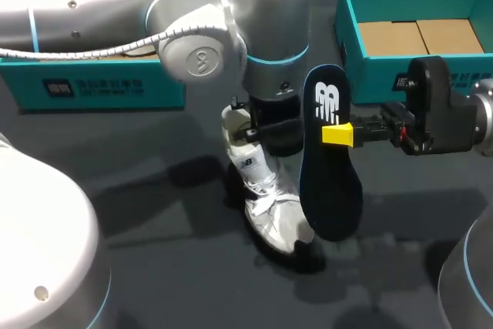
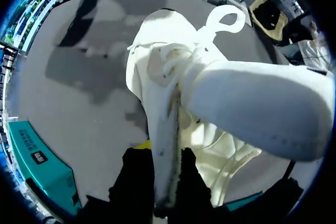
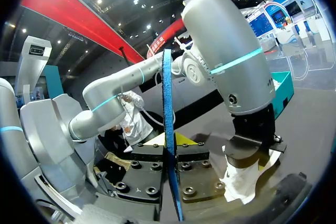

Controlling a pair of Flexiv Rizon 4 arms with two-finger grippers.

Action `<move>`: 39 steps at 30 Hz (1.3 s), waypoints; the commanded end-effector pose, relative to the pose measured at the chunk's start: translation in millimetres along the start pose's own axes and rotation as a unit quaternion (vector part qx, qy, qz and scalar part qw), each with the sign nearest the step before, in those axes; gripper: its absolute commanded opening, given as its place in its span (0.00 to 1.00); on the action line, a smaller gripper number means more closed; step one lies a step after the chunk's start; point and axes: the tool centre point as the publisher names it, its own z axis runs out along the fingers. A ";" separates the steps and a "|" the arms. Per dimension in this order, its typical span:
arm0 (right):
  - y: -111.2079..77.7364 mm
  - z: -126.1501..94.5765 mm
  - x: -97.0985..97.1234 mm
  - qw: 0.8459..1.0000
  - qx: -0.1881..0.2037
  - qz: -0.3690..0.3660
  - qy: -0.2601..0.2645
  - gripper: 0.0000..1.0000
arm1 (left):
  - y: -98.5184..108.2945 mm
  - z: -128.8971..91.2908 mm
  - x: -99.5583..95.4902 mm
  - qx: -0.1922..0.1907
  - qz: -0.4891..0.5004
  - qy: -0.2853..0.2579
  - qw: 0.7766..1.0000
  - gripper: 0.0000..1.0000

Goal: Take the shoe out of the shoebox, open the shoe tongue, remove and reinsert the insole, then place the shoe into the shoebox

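The right claw (image 1: 339,135) clamps the insole (image 1: 331,182) (upright); the left claw (image 2: 166,174) pinches the shoe (image 2: 236,98).

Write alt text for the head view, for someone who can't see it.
The right pincer holds a dark blue insole by its edge, beside a white shoe that the left pincer grips at its opening. An open teal shoebox stands behind on the grey table.

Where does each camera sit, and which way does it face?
Head view: above, behind, looking down on the table; left gripper on the white shoe, right gripper holding the navy insole.
Left wrist view: out along its fingers, shoe's upper pinched between them.
Right wrist view: along its fingers, insole edge-on, left arm beyond.
Shared: all three show the shoe.
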 end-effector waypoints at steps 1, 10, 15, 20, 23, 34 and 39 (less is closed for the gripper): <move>-1.1 1.6 0.6 1.000 0.000 0.000 -0.001 0.00 | -0.4 -0.2 -0.5 -0.005 0.151 -0.010 0.988 0.00; -1.1 1.6 0.6 1.000 0.000 0.000 -0.001 0.00 | -4.9 8.2 -4.1 -0.002 0.191 -0.015 0.981 0.00; -1.1 1.6 0.6 1.000 0.000 0.000 -0.001 0.00 | -6.4 20.2 -11.6 0.006 0.193 -0.005 0.981 0.00; -1.1 1.6 0.6 1.000 0.000 0.000 -0.001 0.00 | -7.3 26.2 -18.8 0.009 0.180 0.003 0.984 0.00; -1.1 1.6 0.6 1.000 0.000 0.000 -0.001 0.00 | -8.3 27.1 -22.8 0.008 0.171 0.004 0.985 0.00; -1.1 1.6 0.6 1.000 0.000 0.000 -0.001 0.00 | -11.9 40.7 -36.2 0.015 0.134 0.028 0.991 0.00; -1.1 1.6 0.6 1.000 0.000 0.000 -0.001 0.00 | -10.6 45.9 -38.4 0.017 0.129 0.032 0.991 0.00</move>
